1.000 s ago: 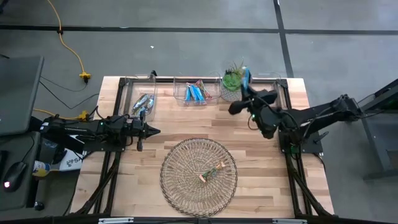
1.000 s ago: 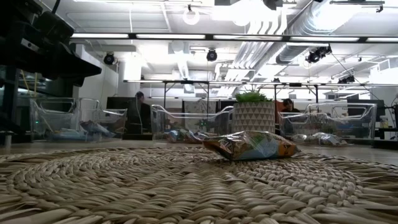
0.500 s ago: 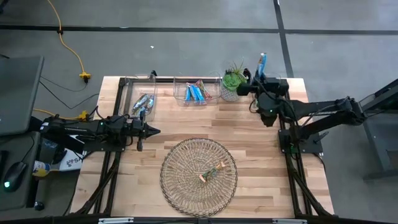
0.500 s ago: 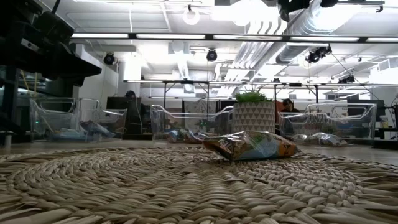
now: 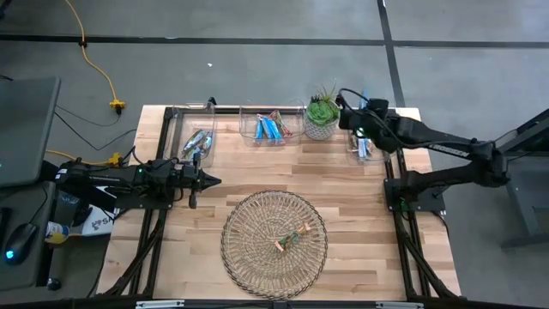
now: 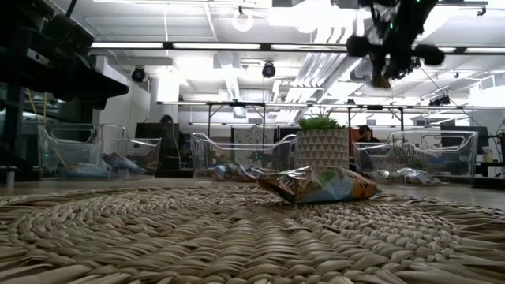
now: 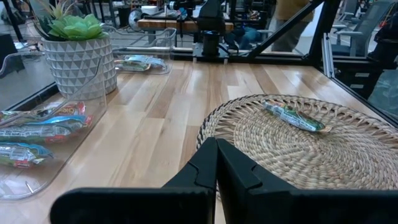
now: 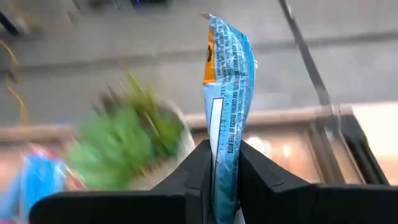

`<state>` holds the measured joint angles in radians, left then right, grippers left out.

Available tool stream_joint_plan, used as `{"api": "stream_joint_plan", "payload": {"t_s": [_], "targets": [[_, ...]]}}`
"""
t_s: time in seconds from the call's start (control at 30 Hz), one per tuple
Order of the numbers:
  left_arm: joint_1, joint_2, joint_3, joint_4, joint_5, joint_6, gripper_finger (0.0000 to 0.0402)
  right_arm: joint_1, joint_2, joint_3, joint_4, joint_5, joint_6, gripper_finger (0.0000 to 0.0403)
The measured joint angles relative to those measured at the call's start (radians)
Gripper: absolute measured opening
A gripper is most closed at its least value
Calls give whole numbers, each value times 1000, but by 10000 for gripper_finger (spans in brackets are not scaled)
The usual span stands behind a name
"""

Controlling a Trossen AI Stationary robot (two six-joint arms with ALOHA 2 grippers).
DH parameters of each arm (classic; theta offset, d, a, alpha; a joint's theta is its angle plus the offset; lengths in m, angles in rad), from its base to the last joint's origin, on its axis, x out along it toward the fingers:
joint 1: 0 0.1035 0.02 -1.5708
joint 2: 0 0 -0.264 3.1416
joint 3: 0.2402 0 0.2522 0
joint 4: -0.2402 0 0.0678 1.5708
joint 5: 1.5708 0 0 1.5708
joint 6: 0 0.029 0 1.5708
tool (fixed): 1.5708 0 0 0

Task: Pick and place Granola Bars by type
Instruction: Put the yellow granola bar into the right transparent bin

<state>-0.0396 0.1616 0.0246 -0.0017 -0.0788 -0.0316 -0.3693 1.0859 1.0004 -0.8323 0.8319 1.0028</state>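
right jaws (image 8: 225,163) clenched on blue bar (image 8: 228,81), its lower end hidden; left jaws (image 7: 216,163) clenched empty.

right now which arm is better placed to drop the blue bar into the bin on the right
The right. Its hand is already shut on the blue bar and sits above the right bin beside the plant. The left hand is shut, empty, and waits at the table's left side.

Open-plan lab: exposed ceiling ducts (image 6: 331,35), rows of workbenches (image 6: 237,106).
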Motion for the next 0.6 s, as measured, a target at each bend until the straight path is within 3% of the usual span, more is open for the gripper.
{"api": "stream_joint_plan", "payload": {"t_s": [0.1, 0.27, 0.6], "targets": [[0, 0, 0, 0, 0, 0, 1, -59, 3, -52, -17, -104, 10, 48], [0, 0, 0, 0, 0, 0, 1, -121, 1, -150, -4, -187, 90, 48], [0, 0, 0, 0, 0, 0, 1, -188, 2, -446, 263, -377, 172, 48]]}}
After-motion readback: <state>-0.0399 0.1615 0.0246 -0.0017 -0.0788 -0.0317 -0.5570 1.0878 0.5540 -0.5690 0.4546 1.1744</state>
